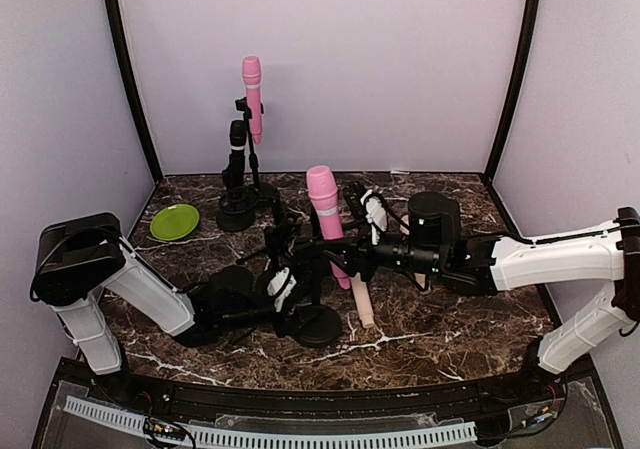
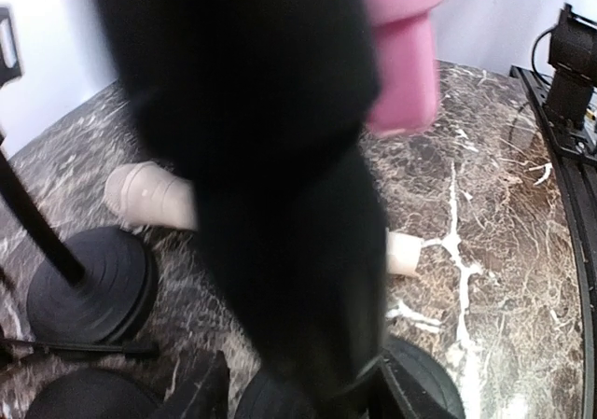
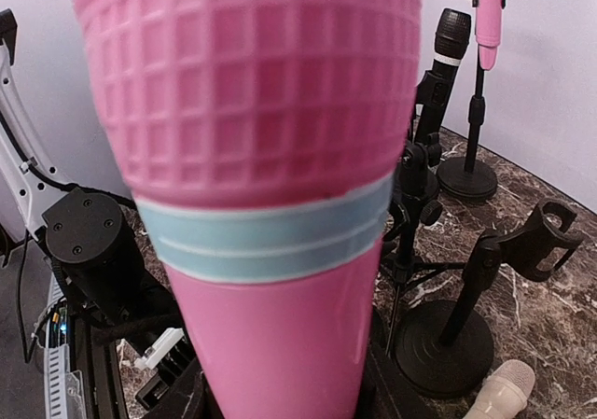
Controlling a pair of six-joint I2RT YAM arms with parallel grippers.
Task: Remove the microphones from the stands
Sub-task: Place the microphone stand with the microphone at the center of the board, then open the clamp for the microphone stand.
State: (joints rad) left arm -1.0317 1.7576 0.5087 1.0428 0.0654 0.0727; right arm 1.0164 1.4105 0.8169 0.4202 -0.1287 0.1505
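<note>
A wide, blurred black shape (image 2: 280, 204) fills the middle from top to bottom, too close to identify. At upper right is the lower end of a pink mic (image 2: 403, 55), also blurred. Behind the black shape a cream mic (image 2: 149, 197) lies flat on the dark marble table (image 2: 494, 214), its head at left and its tail end showing at right. At left sits 1 round black base (image 2: 89, 288) with a thin rod (image 2: 33, 218) rising up and left. Parts of 2 more black discs (image 2: 84, 396) show at the bottom edge. A black rail (image 2: 574, 204) runs along the right edge.
</note>
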